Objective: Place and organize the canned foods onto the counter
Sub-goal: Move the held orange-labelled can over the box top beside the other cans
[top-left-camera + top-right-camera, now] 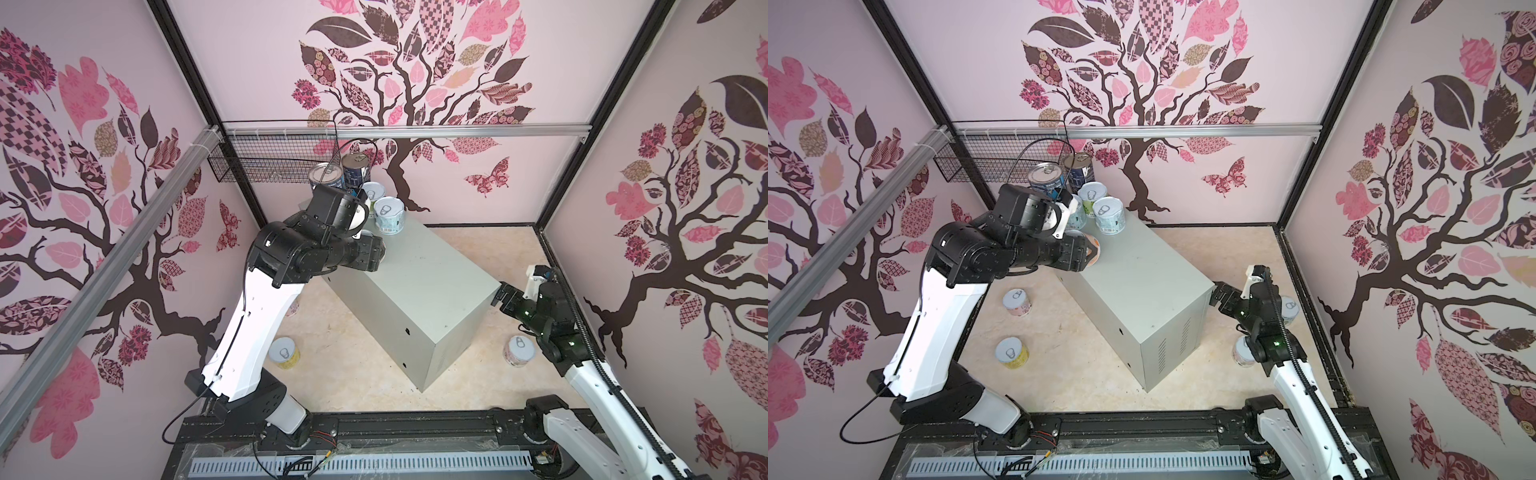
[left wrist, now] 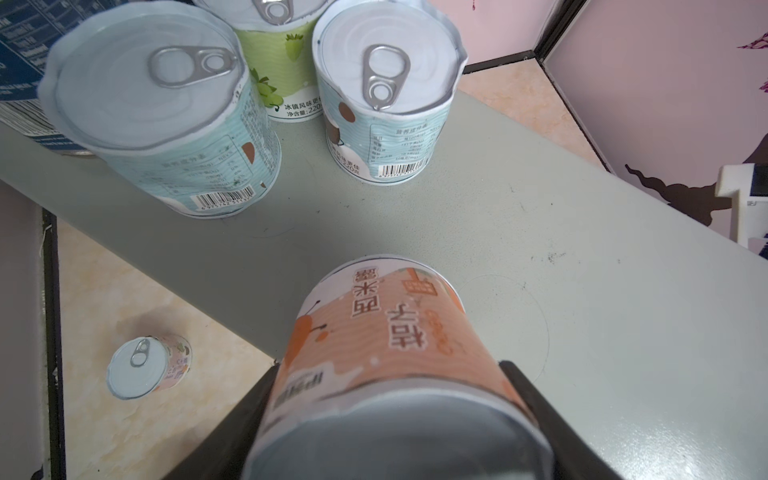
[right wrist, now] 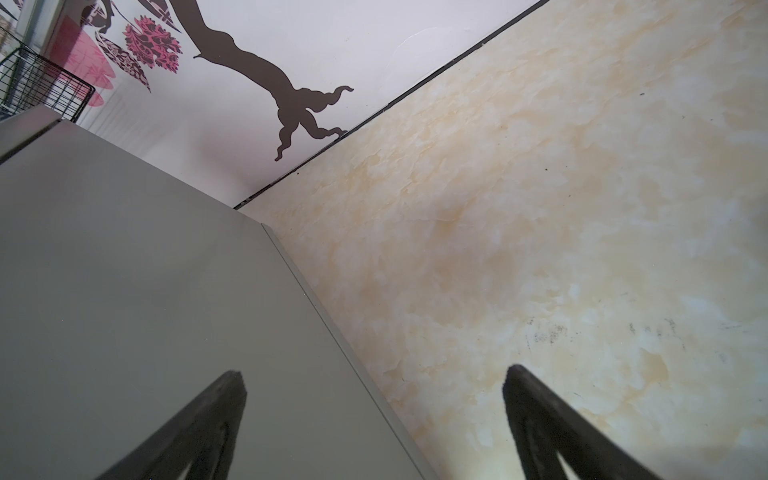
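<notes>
My left gripper (image 2: 390, 368) is shut on an orange-labelled can (image 2: 374, 332), its bare base toward the wrist camera, over the counter's (image 1: 424, 282) left edge; whether it touches the top I cannot tell. In a top view the can (image 1: 1094, 249) peeks out past the gripper (image 1: 1088, 253). At the counter's far end stand two dark-blue cans (image 1: 326, 176) (image 1: 356, 166) and three short cans (image 2: 166, 124) (image 2: 386, 99) (image 2: 282, 66). My right gripper (image 3: 374, 374) is open and empty at the counter's right edge (image 3: 124, 270), also seen from above (image 1: 496, 297).
Short cans stand on the marbled floor: a yellow one (image 1: 282, 353) and a pink one (image 1: 1017, 302) on the left, two (image 1: 519, 351) (image 1: 1289, 309) by the right arm. A black wire basket (image 1: 270, 162) hangs on the back wall beside the dark-blue cans.
</notes>
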Robot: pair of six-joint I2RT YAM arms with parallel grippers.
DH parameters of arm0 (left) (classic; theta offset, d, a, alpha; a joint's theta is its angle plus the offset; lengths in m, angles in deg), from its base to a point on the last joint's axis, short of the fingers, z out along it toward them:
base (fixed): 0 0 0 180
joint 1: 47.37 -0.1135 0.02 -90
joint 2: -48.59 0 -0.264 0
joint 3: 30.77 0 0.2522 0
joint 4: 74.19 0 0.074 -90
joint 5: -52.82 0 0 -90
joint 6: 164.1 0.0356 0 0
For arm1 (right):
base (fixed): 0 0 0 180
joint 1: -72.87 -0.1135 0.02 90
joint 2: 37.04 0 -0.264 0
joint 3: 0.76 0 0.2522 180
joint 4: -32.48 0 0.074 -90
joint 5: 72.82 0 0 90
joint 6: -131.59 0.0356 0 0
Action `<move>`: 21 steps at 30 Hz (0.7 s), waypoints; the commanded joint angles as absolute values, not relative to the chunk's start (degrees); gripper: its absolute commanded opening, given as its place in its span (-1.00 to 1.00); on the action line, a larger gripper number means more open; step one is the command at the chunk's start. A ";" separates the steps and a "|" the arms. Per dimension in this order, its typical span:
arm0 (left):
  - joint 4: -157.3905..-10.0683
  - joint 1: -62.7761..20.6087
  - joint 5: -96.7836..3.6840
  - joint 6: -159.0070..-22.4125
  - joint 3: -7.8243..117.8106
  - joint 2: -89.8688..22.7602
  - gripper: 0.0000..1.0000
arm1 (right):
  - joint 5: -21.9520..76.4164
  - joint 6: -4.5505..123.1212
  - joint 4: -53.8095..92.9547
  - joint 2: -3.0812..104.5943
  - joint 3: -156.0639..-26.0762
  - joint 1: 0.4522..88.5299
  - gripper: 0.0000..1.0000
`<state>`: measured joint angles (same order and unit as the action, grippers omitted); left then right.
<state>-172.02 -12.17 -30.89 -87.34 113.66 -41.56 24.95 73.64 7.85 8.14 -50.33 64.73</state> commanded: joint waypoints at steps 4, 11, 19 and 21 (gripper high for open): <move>-170.03 -11.60 -28.03 -85.90 117.71 -43.32 0.18 | 25.62 72.80 9.91 9.00 -48.77 64.43 1.00; -170.17 -11.25 -27.00 -85.30 118.85 -45.50 0.44 | 25.89 72.79 10.89 9.63 -48.20 64.41 1.00; -170.17 -10.99 -25.85 -84.51 120.65 -47.42 0.64 | 26.06 72.59 11.82 10.20 -47.61 64.43 1.00; -170.12 -10.90 -25.73 -84.53 121.14 -47.77 0.63 | 26.08 72.55 12.09 10.41 -47.50 64.39 1.00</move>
<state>-171.26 -11.30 -26.76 -85.37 118.21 -47.70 25.78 73.22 11.08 10.26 -47.62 64.69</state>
